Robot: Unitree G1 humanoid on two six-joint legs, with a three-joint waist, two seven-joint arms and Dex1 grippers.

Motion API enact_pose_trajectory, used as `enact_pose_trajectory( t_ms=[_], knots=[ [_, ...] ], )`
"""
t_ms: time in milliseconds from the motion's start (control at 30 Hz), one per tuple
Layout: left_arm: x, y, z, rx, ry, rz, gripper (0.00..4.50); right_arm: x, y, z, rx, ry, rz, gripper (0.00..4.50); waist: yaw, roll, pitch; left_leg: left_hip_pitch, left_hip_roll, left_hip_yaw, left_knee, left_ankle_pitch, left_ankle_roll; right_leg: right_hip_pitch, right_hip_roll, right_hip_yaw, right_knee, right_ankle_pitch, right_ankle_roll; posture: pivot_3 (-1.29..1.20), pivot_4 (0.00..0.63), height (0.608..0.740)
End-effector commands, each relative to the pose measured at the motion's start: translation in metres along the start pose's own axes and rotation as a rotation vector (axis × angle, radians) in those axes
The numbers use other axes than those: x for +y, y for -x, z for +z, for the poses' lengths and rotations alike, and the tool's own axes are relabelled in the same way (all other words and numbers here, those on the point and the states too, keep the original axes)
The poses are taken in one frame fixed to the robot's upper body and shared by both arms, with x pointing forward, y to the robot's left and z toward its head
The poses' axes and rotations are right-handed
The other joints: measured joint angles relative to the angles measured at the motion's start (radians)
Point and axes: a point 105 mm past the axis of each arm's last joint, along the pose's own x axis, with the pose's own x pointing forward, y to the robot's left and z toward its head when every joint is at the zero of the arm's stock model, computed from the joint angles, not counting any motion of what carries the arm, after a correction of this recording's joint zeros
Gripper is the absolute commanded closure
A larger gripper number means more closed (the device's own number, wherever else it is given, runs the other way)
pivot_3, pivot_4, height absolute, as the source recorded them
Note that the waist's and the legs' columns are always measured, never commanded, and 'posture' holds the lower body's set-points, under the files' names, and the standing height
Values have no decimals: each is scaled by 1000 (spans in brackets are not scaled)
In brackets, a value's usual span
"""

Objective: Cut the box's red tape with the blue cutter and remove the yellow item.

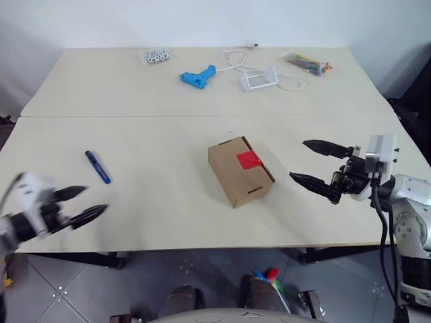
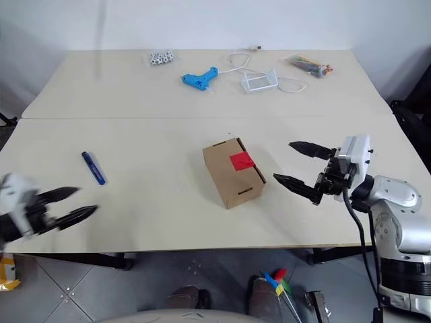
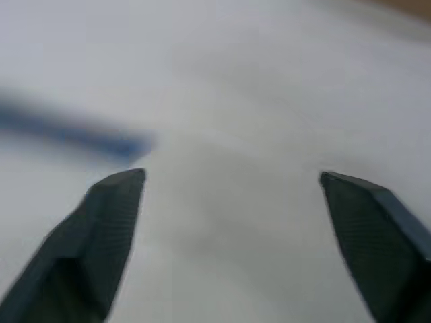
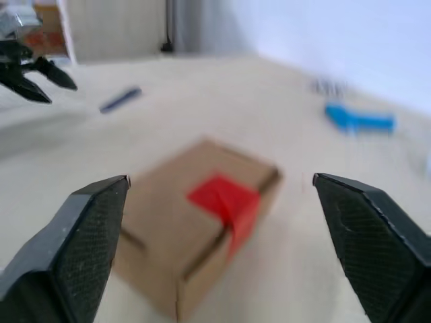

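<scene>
Tabletop (image 1: 168, 155) — both jaws wide, empty

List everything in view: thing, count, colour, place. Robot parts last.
box: one, brown, table centre, shut.
red tape: one, red, over the box's top edge.
blue cutter: one, dark blue, left of the box.
pistol-shaped tool: one, light blue, far side.
wire stand: one, white, far side.
small beads: one cluster, white and dark, far left.
bag of bits: one, multicoloured, far right.
table: cream.
left gripper: black, open, near the cutter.
right gripper: black, open, right of the box.
</scene>
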Motion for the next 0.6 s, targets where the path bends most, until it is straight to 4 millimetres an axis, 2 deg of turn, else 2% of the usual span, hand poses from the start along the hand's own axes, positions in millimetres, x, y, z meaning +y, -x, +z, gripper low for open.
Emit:
enact_pose_trajectory(
  t_ms=[33,100,167,233,300,467,500,533,600],
  knots=[
    [37,55,1,-98,0,314,17,13,-3,16,-79,-49,87,0,9,0,0,0,0,0,0,0,0,0,0,0,0,0,0,0,150,740],
    [52,85,-10,-115,43,482,17,16,-6,19,-102,-37,109,0,19,-1,0,0,0,-1,1,0,0,0,-1,-1,0,0,-1,0,150,740],
    [55,105,-18,-139,85,577,17,18,-9,22,-124,-10,119,0,23,-1,-1,0,0,-1,1,-1,0,0,-2,0,0,1,-1,0,150,740],
    [48,109,-16,-158,60,621,17,20,-13,27,-140,6,131,0,24,-1,-1,0,0,-1,1,-2,0,0,-3,0,0,1,-2,0,150,740],
    [39,103,-10,-168,22,632,17,22,-17,33,-161,14,146,0,27,-2,-1,0,0,0,1,-3,-1,0,-9,2,0,1,-2,0,150,740],
    [19,73,-4,-214,72,604,17,25,-23,39,-184,21,173,0,29,-2,-1,0,0,-1,1,-4,-2,-1,-12,1,1,1,-3,0,150,740],
    [14,61,-2,-225,90,604,17,25,-22,38,-180,23,178,0,29,-2,-1,0,0,-1,1,-4,-2,-1,-12,1,1,1,-3,0,150,740],
    [2,41,3,-240,110,578,17,24,-22,38,-176,26,179,0,29,-2,-1,0,0,0,1,-3,-1,-1,-12,0,1,1,-3,0,150,740],
    [-27,-15,18,-234,137,530,17,24,-22,38,-169,23,183,0,34,-2,-1,0,-1,0,1,-3,0,0,-12,-1,1,1,-3,0,150,740]
  ],
)
